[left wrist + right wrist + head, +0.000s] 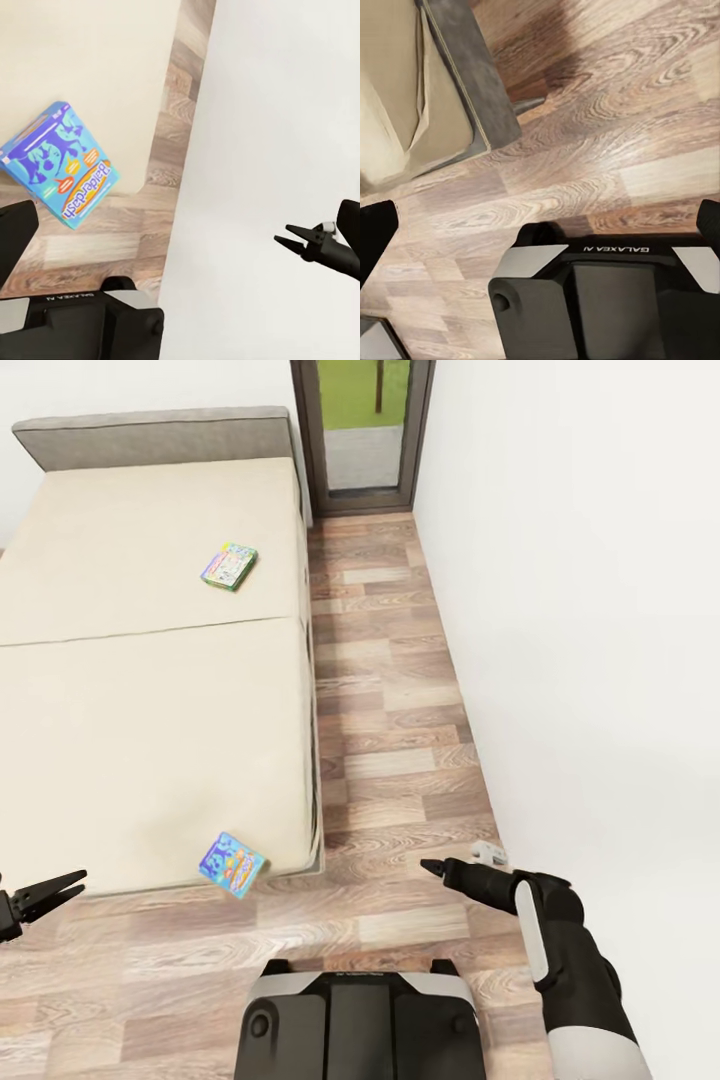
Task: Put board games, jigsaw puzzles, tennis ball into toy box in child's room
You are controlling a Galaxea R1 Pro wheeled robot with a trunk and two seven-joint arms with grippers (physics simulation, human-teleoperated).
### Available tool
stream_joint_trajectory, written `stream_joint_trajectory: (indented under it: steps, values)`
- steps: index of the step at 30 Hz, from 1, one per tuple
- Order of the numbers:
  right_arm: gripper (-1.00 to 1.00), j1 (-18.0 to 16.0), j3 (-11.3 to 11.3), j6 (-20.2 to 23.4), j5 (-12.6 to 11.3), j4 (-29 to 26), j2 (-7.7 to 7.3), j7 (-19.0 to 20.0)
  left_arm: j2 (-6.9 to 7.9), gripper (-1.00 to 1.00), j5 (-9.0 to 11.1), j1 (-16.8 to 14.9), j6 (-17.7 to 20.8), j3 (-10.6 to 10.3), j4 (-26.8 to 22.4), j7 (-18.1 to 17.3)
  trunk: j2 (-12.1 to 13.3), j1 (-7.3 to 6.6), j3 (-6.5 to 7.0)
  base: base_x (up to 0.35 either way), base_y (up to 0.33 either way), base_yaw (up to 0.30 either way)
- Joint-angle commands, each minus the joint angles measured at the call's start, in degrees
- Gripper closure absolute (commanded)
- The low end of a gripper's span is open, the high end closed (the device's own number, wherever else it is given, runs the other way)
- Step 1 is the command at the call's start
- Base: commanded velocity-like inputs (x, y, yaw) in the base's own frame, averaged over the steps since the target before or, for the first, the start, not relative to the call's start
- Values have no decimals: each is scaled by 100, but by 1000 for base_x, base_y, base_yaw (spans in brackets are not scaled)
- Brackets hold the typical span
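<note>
Item: two board games on low beige bed point(150, 660), both unheld.

Blue flat printed game box point(232, 865) lies at the mattress's near corner, one corner overhanging the wood-plank floor point(400, 760); green-edged flat printed game box point(229, 566) lies further up the mattress, near its floor-side edge. Left gripper point(45, 897) hangs beside the bed's near edge, fingers apart and empty; right gripper point(440, 871) hangs over the floor, fingers also apart, holding nothing. Boxes judged light, stiff, smooth-faced, likely slippery. Best hold: pinch the blue box across its overhanging edge.
</note>
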Motion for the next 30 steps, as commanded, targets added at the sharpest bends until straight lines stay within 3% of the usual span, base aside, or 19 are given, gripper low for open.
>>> stream_joint_trajectory:
  steps: [1, 21, 30]
  values:
    - [-100, -6, -36, 33, -14, 6, 6, 39, 0, -100, -28, -2, 58, 8, -1, -36, -9, 4, 1, 0, 0, -181]
    - [-100, -11, -23, 19, 5, 1, 44, 160, 39, -100, -41, 4, 43, 28, -2, -36, -9, 4, 148, -68, 0, -183]
    - [-100, -11, 286, 4, 0, -6, 32, 160, 63, -100, -42, 7, 42, 30, 2, -36, -9, 4, 214, -1, 0, -184]
